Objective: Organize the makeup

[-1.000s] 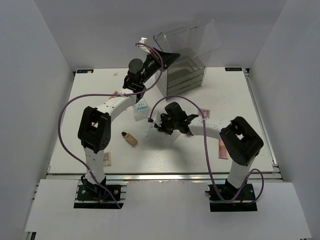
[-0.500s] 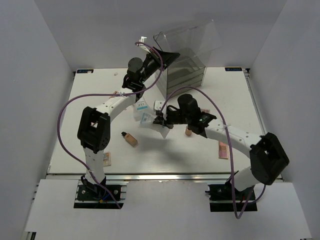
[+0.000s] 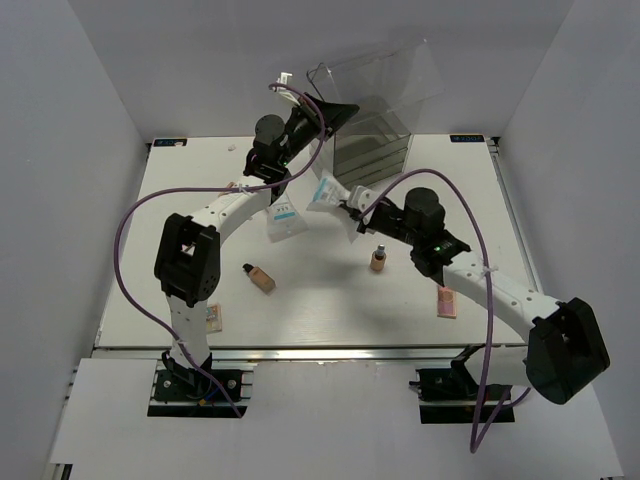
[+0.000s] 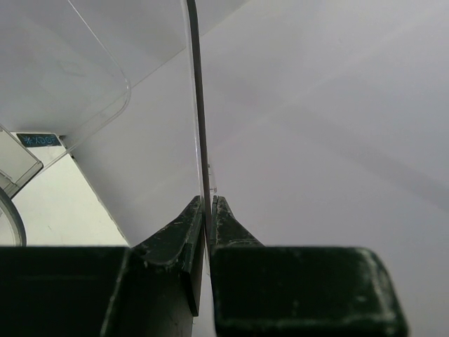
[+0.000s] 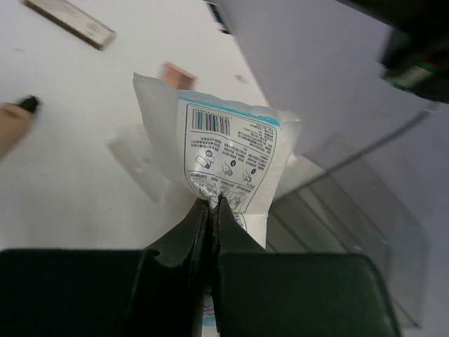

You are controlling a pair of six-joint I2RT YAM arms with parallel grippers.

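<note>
- We look down on a white table (image 3: 330, 300), with two arms reaching toward a clear acrylic drawer box (image 3: 372, 155) at the upper centre of the frame.
- The left gripper (image 3: 322, 112) sits high at the upper centre. Its fingers are pressed together on the thin edge of the box's clear lid (image 3: 385, 70), which stands tilted open.
- The right gripper (image 3: 347, 207) is just in front of the box. Its fingers pinch the bottom edge of a white packet with blue print (image 3: 326, 190), held above the table next to the opened box.
- We judge the task to be at an early stage. One packet is in hand near the box, and we cannot see any makeup put away inside it.
- Left lying on the table are:
  - a second packet (image 3: 285, 222) at centre left
  - a tan bottle lying on its side (image 3: 260, 278) below that
  - a tan bottle standing upright (image 3: 378, 260) at centre
  - a flat palette (image 3: 446, 302) at lower right
  - another palette (image 3: 214, 318) at lower left
</note>
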